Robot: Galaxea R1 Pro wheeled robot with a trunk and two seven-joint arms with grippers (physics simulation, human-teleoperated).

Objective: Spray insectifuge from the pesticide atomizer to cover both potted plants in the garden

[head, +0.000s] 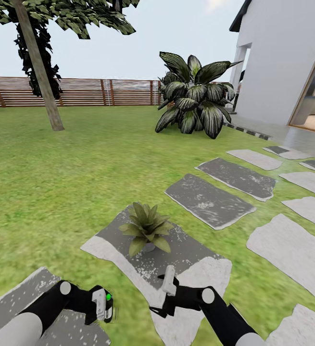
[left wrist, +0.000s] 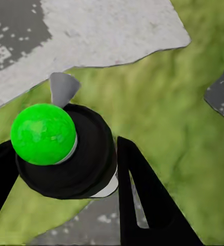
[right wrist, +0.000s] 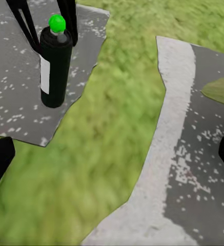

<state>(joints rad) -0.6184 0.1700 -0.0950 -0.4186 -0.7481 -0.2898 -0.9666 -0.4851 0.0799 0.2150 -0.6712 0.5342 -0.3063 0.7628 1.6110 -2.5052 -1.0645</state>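
right wrist view: pesticide atomizer (right wrist: 54,66) upright, nozzle up, in left pincer (right wrist: 46,15).

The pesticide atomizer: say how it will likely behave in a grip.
The pesticide atomizer is probably rigid: its dark cylinder keeps straight sides between the left gripper's fingers. Its smooth round body could slip or twist. Tall and slim, with a green ball on top, it would likely tip, then roll, if released.

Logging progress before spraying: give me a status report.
Left gripper shut on atomizer, held upright. Right gripper open, empty. One potted plant just ahead on a stepping stone. Nothing between.
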